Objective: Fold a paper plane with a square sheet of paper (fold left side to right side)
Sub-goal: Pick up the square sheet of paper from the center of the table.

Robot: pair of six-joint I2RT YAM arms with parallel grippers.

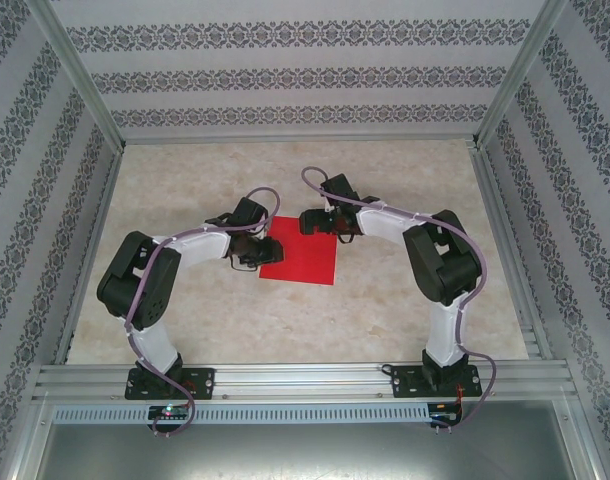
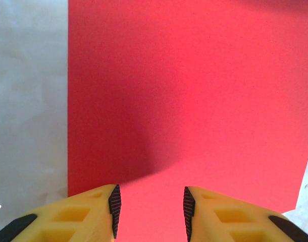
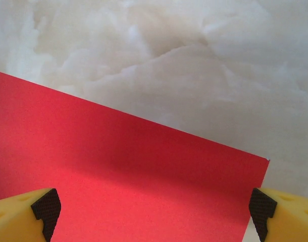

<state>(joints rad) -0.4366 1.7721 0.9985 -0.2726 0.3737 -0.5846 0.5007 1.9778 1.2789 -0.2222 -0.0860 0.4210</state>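
Lying flat, the square sheet of paper (image 1: 305, 265) sits beneath left and right jaws, both spread.

left gripper (image 2: 150, 209): jaws apart | square sheet of paper (image 2: 194, 91): flat (partly shadowed) beneath

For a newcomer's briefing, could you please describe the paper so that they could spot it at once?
On the pale marbled table, look midway between the two arms. The square sheet of paper lies flat there, the left gripper at its left edge, the right gripper at its far edge. It is the only bright red thing.
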